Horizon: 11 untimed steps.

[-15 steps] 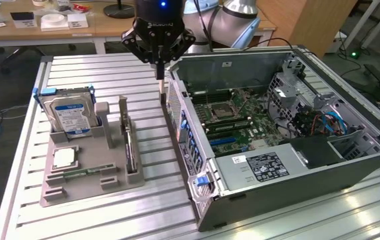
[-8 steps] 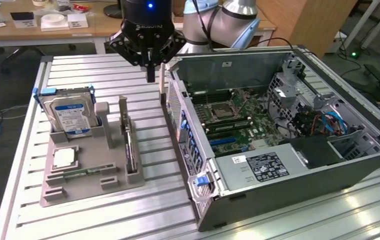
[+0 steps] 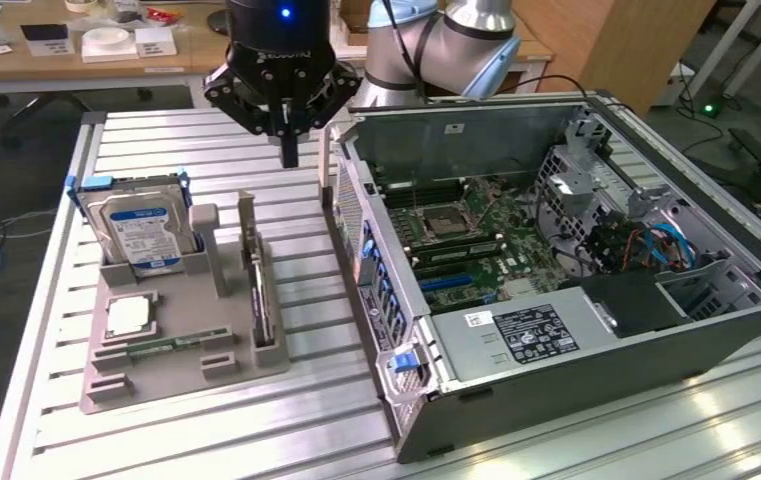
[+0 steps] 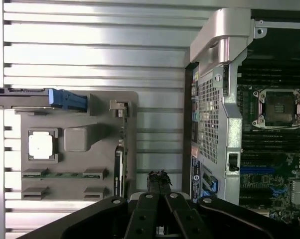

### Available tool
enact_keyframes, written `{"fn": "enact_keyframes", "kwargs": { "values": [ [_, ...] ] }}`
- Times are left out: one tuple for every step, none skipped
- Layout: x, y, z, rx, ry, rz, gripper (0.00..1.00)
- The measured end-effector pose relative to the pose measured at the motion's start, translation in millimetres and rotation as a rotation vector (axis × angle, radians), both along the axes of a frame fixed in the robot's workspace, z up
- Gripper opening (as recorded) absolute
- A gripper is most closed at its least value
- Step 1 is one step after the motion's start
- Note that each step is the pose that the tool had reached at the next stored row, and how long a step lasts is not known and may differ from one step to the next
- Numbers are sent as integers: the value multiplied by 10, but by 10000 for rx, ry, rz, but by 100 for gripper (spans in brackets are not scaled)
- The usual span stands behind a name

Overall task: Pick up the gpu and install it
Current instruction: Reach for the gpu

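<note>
The claw (image 3: pixel 289 150) is seen pinched together, empty, in the exterior view; the gpu (image 3: pixel 263 300) is stood on edge in the gray tray (image 3: pixel 167 378). In the wrist view, the gpu (image 4: pixel 119 164) is judged light, stiff, breakable, best gripped by its top edge.

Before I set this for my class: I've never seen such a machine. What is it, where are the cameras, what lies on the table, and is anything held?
It is a robot arm ending in a black pincer, shut and holding nothing. One picture comes from a camera off the arm; the other from a camera on its wrist, looking down. On the slatted table sit a grey tray and an open computer case. The tray holds a hard drive, a chip, a memory stick and the gpu, standing on edge. The pincer hangs over the gap between tray and case.
</note>
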<state>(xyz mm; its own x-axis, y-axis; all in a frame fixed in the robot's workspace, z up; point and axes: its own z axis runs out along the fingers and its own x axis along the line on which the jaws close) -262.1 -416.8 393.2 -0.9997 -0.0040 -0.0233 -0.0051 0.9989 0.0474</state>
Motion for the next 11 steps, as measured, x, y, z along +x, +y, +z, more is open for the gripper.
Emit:
{"fn": "enact_keyframes", "kwargs": {
  "values": [
    [-17,-3,0,0,0,39,10],
    [-34,-7,0,0,0,78,10],
    [-51,-10,0,0,0,115,10],
    [-70,-14,0,-1,1,149,10],
    [-92,-18,0,-1,1,182,10],
    [-111,-22,0,0,0,211,10],
    [-130,-26,0,0,0,242,10],
    [-149,-30,0,0,0,274,10],
    [-168,-34,0,0,0,304,10],
    [-188,-39,0,0,0,336,10],
    [-207,-44,0,0,0,367,10]
  ]
}}
